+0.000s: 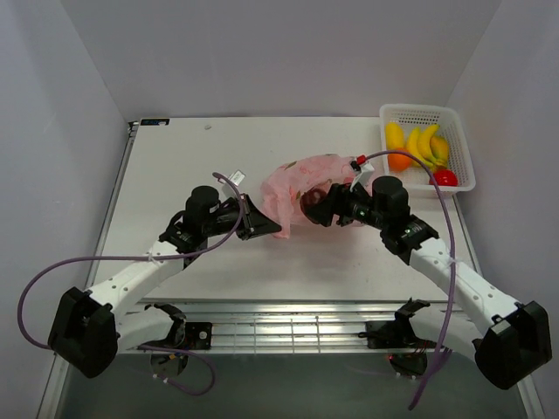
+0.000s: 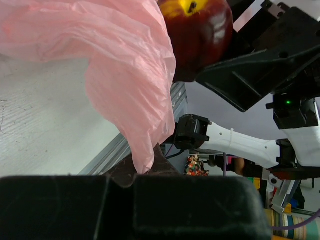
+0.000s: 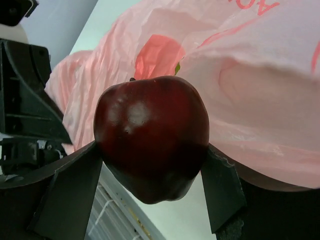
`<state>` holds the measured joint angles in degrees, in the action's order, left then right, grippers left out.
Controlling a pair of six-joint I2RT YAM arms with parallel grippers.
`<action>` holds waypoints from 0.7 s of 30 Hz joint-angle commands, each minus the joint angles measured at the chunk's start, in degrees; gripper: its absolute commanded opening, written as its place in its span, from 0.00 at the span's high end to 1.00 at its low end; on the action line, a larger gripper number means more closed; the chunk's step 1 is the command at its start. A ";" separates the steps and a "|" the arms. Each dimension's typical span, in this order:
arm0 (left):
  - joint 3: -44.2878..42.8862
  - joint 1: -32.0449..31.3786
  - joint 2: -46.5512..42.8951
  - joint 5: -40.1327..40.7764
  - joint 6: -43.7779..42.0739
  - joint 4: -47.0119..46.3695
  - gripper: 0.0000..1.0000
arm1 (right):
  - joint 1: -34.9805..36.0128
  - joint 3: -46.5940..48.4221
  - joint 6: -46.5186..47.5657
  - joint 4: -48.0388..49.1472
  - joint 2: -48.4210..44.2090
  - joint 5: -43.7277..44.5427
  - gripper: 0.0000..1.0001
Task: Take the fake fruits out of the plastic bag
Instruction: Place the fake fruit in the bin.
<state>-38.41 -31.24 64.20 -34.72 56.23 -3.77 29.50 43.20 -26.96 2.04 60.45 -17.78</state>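
While the right gripper (image 3: 150,182) stood clamped on the dark red apple (image 3: 150,140), the fruit hung above the table (image 1: 192,157), just beside the folds of the plastic bag (image 1: 297,179). The left gripper (image 1: 260,223) was clenched on a thin tail of the bag's film. The white basket (image 1: 460,122) sat well apart at the far right, holding the banana bunch (image 1: 426,144) and other fruit.

Probable faults:

1. Slip. The apple was glossy and round, and the flat fingers (image 3: 75,190) met it only at its sides. A quick swing toward the basket could roll it out.
2. Drag. Whether film touched the apple could not be told. A clinging fold would pull the bag along with the fruit.
3. Lost anchor. The left pinch held very little film. A tug could tear it or slide it free.
4. Contact. Both wrists were close together, so a careless retreat could make them collide.
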 commanded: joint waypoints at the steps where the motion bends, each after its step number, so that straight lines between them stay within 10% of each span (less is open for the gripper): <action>1: 1.41 0.22 -3.91 0.88 1.34 -2.21 1.00 | 0.56 1.62 0.24 -1.86 -8.05 0.27 0.77; 13: 3.43 0.13 -9.44 2.47 -1.56 7.02 1.00 | -3.73 23.41 11.22 -11.09 -8.07 31.81 0.77; 21: 3.70 0.04 -10.24 -1.58 -3.23 8.87 1.00 | -28.33 25.53 11.49 -10.92 5.02 29.56 0.76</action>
<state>-35.14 -31.24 54.65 -33.74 54.76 3.62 7.92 66.96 -16.36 -7.27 60.82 9.37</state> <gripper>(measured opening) 0.019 0.775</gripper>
